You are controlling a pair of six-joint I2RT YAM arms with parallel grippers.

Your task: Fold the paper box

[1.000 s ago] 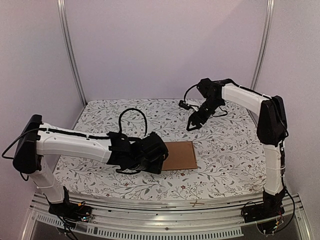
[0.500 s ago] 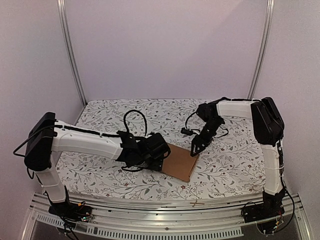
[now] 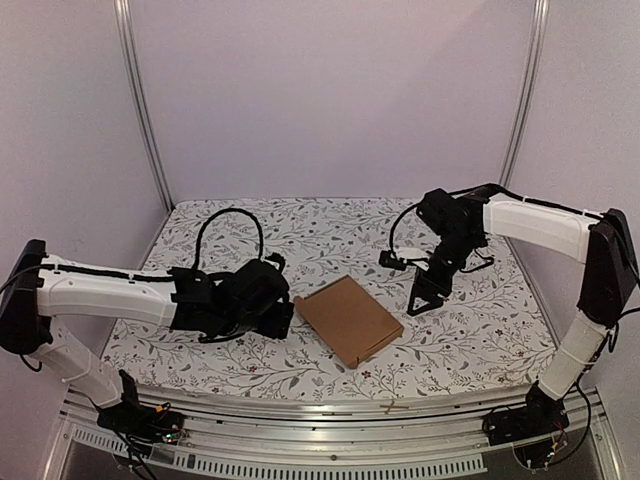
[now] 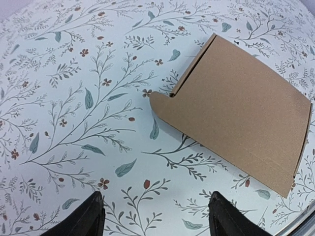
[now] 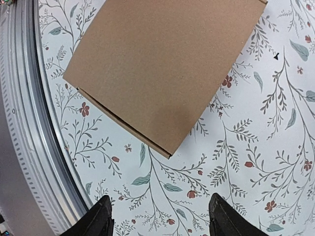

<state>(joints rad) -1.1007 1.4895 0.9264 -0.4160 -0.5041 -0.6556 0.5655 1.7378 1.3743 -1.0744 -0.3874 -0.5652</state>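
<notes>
Paper box (image 3: 349,320) lies flat and closed between the 2 grippers, touching neither. Left gripper (image 4: 157,219) and right gripper (image 5: 160,219): jaws wide apart, empty, box just ahead of each. Judged final tucking step: protruding tab (image 4: 158,101) needs pressing in.

Top view: fixed high up behind the arm bases, facing forward and down. It takes in the whole surface (image 3: 470,330) from well back.
Left wrist view: close over the surface, tilted down past the left fingers (image 4: 93,216) at its bottom edge.
Right wrist view: also close, looking almost straight down. The right fingers (image 5: 219,216) are at its bottom edge and the front rail (image 5: 19,123) is along its left.
Shared by all three: the paper box (image 3: 349,320) and the patterned surface around it.
</notes>
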